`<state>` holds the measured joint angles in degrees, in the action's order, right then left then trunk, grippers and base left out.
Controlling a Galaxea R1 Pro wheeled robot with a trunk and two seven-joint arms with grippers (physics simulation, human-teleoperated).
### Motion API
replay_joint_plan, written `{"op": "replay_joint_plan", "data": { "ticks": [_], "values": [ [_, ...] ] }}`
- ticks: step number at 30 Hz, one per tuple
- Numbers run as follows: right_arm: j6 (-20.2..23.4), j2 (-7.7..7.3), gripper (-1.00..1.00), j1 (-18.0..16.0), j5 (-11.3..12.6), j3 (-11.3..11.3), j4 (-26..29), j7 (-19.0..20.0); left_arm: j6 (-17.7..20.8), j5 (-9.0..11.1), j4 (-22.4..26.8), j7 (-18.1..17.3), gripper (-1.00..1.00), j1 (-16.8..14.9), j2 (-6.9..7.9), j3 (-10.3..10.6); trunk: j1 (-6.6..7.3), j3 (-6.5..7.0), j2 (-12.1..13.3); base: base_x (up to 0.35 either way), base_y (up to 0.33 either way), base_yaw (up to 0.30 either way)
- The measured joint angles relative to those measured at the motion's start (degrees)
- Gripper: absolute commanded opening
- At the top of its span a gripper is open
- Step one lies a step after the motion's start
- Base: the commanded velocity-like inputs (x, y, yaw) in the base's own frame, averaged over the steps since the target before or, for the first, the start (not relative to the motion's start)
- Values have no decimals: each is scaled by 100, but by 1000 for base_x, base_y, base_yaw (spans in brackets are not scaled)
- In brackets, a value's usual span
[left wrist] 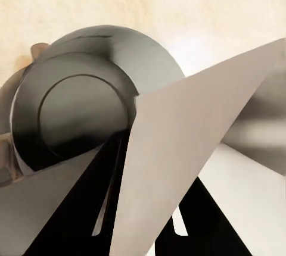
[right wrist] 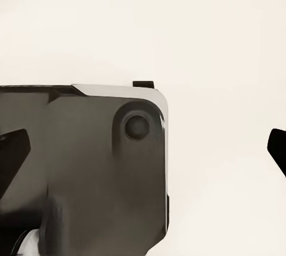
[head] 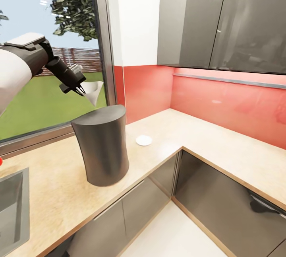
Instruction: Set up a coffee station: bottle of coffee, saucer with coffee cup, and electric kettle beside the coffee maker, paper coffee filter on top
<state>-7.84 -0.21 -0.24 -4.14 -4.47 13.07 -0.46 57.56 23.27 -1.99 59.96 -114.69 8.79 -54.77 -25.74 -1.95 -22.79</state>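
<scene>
paper filter held above the coffee maker, ready for placing

the left gripper [head: 80, 88] was closed on the paper coffee filter [head: 94, 92], held just above the flat top of the coffee maker [head: 102, 149], presumably so it could be lowered onto it. the filter was seen as a thin white folded cone. the coffee maker, a tall dark grey tapered drum, stood near the front edge of the kitchen countertop [head: 59, 193]. further right, toward the inner corner, the saucer [head: 143, 141] lay flat and bare. of the right gripper, it could not be told whether it was open or closed.

Kitchen — countertop [head: 222, 145], wall cabinets [head: 222, 22], sink [head: 12, 205]
</scene>
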Motion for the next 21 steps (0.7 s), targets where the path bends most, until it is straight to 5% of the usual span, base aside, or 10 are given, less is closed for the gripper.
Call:
{"op": "replay_joint_plan", "data": {
  "ticks": [21],
  "values": [
    [0, -18, 100, 0, 0, -6, 1, 0, -14, 7, 8, -7, -100, 90, 76, 16, -1, 0, 0, 5, -3, 0]
  ]
}}
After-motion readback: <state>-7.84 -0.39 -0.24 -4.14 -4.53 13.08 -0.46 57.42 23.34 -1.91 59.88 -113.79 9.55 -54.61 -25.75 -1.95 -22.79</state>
